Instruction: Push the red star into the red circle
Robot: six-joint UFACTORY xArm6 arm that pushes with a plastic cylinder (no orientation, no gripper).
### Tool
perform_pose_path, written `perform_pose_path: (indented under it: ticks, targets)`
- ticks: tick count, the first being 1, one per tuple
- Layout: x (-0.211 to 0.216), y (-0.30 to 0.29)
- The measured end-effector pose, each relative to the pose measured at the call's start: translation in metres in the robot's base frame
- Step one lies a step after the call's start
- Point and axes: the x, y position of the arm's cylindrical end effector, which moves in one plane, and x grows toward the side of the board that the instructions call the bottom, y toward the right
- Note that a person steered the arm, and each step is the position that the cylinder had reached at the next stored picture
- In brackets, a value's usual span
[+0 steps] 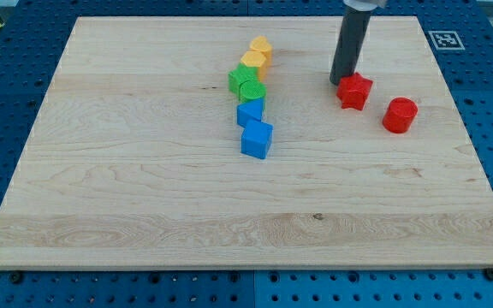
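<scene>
The red star lies on the wooden board at the view's upper right. The red circle stands just to its lower right, a small gap apart. My tip rests at the star's upper left edge, touching or nearly touching it. The dark rod rises from there to the view's top.
A column of blocks runs down the board's middle: two yellow blocks, two green blocks, and two blue blocks. The wooden board sits on a blue pegboard. A fiducial marker is at the top right corner.
</scene>
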Motion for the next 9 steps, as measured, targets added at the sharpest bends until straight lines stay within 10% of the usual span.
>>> perform_pose_path:
  ticks: [9]
  targets:
    - [0.032,-0.017]
